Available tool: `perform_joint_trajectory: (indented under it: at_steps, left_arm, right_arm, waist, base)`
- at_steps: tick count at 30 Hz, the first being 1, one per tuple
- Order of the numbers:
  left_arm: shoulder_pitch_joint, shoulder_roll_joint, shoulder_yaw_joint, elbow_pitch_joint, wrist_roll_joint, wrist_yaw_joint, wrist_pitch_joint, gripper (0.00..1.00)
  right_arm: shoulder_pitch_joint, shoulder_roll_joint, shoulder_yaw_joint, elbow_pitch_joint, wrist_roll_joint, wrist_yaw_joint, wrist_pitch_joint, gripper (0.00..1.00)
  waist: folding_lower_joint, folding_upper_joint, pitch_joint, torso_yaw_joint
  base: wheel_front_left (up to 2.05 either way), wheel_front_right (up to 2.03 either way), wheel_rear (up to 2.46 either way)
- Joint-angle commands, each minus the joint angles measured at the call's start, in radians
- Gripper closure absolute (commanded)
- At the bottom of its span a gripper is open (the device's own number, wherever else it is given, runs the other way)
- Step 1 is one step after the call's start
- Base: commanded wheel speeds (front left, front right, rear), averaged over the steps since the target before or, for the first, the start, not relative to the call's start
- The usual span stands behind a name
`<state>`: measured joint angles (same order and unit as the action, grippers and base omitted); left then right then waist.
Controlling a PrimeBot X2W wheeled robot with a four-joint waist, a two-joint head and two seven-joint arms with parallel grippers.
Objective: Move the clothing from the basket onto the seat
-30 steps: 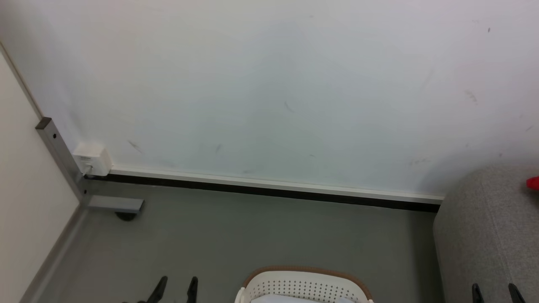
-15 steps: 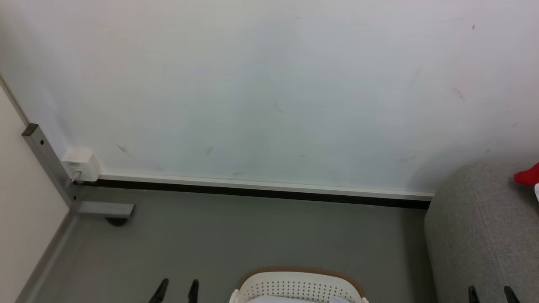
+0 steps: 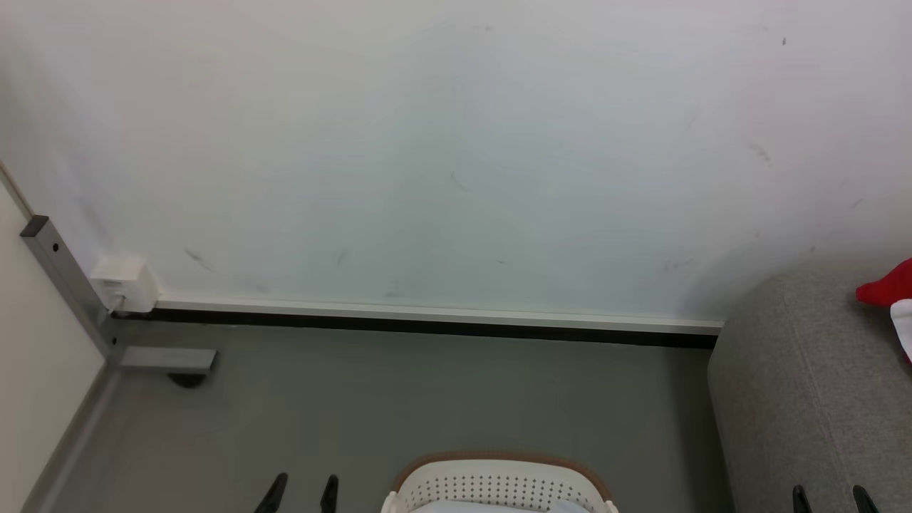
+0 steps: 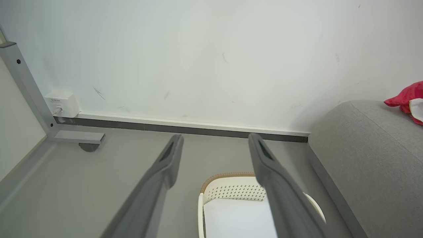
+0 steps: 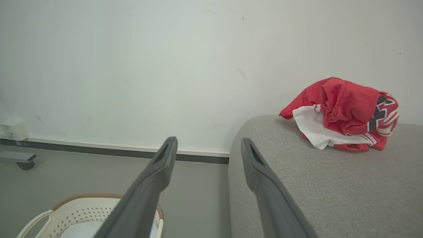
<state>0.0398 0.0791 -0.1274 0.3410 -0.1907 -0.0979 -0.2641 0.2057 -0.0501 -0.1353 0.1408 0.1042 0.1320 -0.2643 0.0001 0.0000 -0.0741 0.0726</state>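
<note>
Head view has turned slightly right over the last second, bringing more of the seat (image 3: 798, 399) and the red clothing (image 3: 887, 292) piled on it into frame. The basket (image 3: 499, 484) on the floor looks emptied, so the task seems finished. The left end effector (image 3: 299, 493) and right end effector (image 3: 830, 500) sit low, released, holding nothing.

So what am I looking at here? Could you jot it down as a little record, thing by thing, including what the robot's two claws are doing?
Seat: grey sofa on the robot's right
Clothing: red and white heap lying on the seat
Basket: upright on the floor beside the seat; the inside in view is plain white
Left gripper: open, holding nothing, near the basket
Right gripper: open, holding nothing, by the seat's edge
</note>
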Motion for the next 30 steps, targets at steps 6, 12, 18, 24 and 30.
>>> perform_joint_trajectory:
  at_steps: [6,12,18,24,30]
  left_arm:
    - [-0.004,-0.007,0.012,0.012,0.021,-0.015,0.000,0.00]
    - [-0.002,-0.010,0.009,0.016,0.011,-0.018,0.000,1.00]
    - [0.006,-0.015,0.011,0.052,-0.021,-0.018,0.014,1.00]
    - [-0.007,-0.016,0.029,0.042,-0.119,-0.019,0.041,1.00]
    - [-0.018,-0.017,0.046,0.028,-0.231,-0.020,0.068,1.00]
  right_arm:
    - [-0.013,-0.001,-0.004,0.009,0.001,-0.003,0.000,0.00]
    - [-0.006,0.000,-0.003,0.014,0.002,0.000,0.000,1.00]
    - [-0.009,0.013,-0.004,0.059,0.036,0.000,0.014,1.00]
    - [-0.033,0.012,-0.004,0.064,0.140,0.000,0.042,1.00]
    - [-0.054,0.010,0.001,0.063,0.258,0.000,0.067,1.00]
  waist:
    - [-0.0001,0.0000,-0.001,-0.004]
    - [0.0000,0.0000,-0.004,-0.005]
    - [0.0000,0.0000,-0.003,-0.006]
    - [0.0000,0.0000,0.000,-0.009]
    - [0.0000,0.0000,0.004,-0.012]
  base:
    - [0.00,0.00,0.00]
    - [0.00,0.00,0.00]
    - [0.00,0.00,0.00]
    - [0.00,0.00,0.00]
    - [0.00,0.00,0.00]
